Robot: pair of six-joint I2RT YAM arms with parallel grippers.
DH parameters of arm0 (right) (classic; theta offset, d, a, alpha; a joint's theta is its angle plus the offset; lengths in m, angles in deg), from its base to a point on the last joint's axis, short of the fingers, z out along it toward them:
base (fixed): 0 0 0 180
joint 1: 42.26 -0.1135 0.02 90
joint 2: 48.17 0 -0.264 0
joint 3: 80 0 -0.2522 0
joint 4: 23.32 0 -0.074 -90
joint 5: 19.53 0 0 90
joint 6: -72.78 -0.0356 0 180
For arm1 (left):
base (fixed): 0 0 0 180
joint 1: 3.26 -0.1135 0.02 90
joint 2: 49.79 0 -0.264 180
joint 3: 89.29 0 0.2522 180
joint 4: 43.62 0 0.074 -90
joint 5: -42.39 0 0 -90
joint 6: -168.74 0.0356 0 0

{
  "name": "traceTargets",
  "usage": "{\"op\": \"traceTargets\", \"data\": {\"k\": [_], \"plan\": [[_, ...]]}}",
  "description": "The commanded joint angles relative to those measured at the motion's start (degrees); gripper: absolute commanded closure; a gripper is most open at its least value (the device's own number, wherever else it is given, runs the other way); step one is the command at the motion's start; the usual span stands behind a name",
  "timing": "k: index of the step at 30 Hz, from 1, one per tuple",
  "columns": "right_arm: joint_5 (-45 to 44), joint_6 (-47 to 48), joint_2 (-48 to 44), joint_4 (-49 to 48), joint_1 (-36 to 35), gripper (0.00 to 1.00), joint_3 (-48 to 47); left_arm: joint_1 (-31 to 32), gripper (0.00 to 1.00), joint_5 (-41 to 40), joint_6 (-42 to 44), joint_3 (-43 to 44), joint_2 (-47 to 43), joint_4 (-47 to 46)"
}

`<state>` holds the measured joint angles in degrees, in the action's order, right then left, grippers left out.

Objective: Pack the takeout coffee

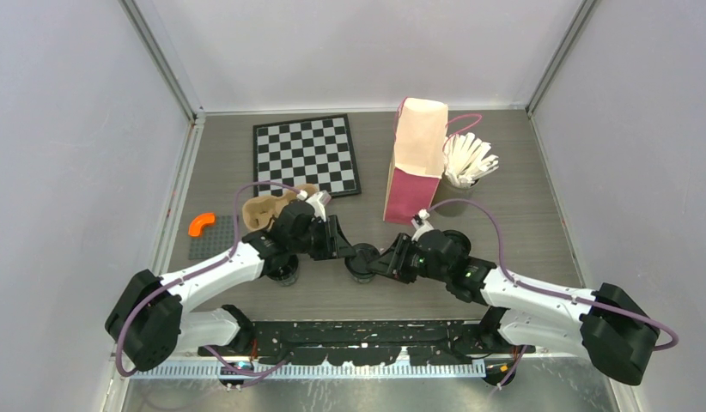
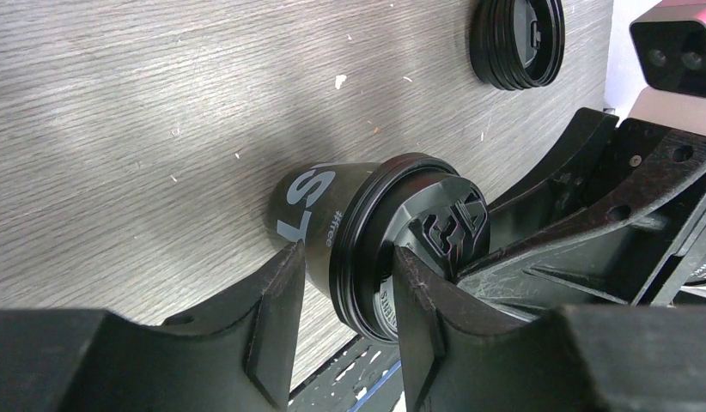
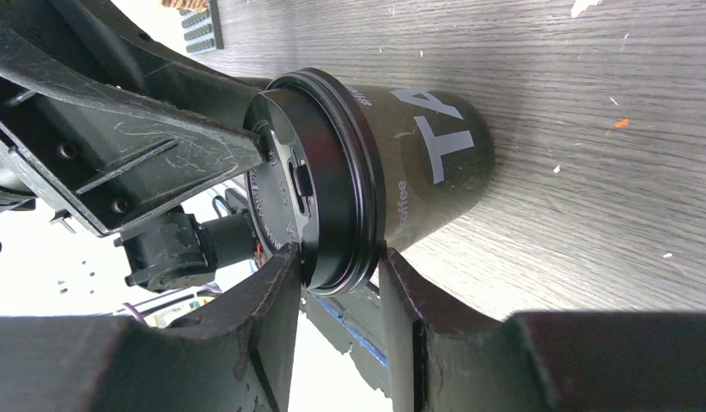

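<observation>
A small black cup [image 1: 362,257] with white lettering stands on the table between the two arms, with a flat black lid [image 2: 422,219] on it. My left gripper [image 2: 345,275] comes at it from the left. One finger is against the cup wall [image 2: 319,215] under the rim and the other is on the lid's top. My right gripper [image 3: 337,257] meets the same cup [image 3: 427,163] from the right and nips the lid rim the same way. A second black round lid [image 2: 517,39] shows further back; whether a cup is under it I cannot tell.
The paper bag [image 1: 416,159] stands at the back right, with the grey cup of white sticks [image 1: 465,163] beside it. A checkerboard [image 1: 307,156] lies at the back, and the brown pulp tray [image 1: 272,209] behind my left arm. An orange piece [image 1: 201,223] sits on a grey plate [image 1: 214,242] at the left.
</observation>
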<state>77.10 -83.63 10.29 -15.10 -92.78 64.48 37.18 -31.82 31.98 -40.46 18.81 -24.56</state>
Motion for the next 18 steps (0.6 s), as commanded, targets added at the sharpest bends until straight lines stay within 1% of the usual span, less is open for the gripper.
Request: {"op": "traceTargets", "data": {"k": [1,7,14,18], "plan": [[-4.1,-0.1,0.7,0.1,-0.3,0.65,3.8,0.2,0.58,-1.7,0.6,-2.4,1.5,2.8],[-6.5,-1.1,2.1,0.1,-0.3,0.7,5.6,0.2,0.58,-1.7,0.2,-2.7,0.9,2.7],[-6.5,-4.7,4.0,-6.7,-0.2,0.74,12.2,0.2,0.59,-2.0,0.1,-4.0,0.1,2.8],[-8.8,-4.5,3.5,-4.3,-0.3,0.74,12.8,0.2,0.59,-2.0,0.0,-4.4,0.0,3.0]]}}
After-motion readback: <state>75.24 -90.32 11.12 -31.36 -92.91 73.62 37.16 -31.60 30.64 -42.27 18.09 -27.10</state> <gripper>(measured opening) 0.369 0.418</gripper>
